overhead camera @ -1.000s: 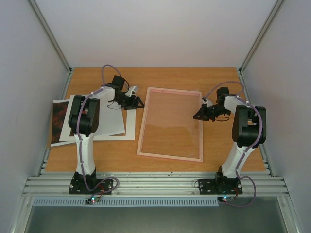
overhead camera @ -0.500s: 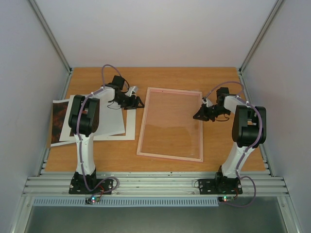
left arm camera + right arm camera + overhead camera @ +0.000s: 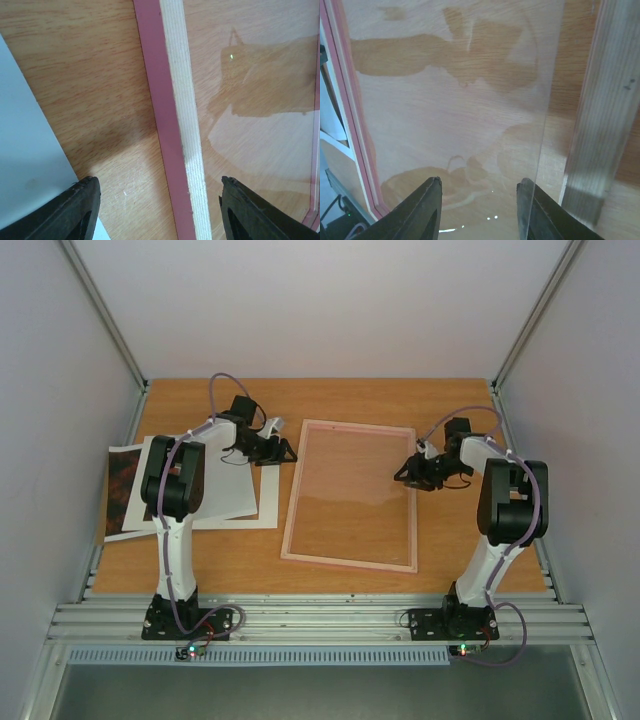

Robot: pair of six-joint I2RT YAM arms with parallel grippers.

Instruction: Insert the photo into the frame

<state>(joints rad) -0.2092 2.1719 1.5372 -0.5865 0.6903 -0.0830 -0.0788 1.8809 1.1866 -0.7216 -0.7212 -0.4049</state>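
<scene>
Frame (image 3: 348, 496) right edge under right end effector (image 3: 401, 478).

The top external camera sits high above and behind the arm bases. It looks down and away over the whole orange-brown wooden tabletop (image 3: 220, 550). As the farthest view, it takes in both arms and the large rectangular pink-rimmed picture frame (image 3: 350, 563) lying in the middle.

The left wrist camera looks steeply down from very close on the left rail of that frame (image 3: 175, 125) and the tabletop beside it, with the left hand (image 3: 157, 187) at the picture's bottom.

The right wrist camera hangs equally close over the clear pane (image 3: 450, 115), spanning right rail to left rail, with the right hand (image 3: 477, 187) low in shot. All three views share the pane.
</scene>
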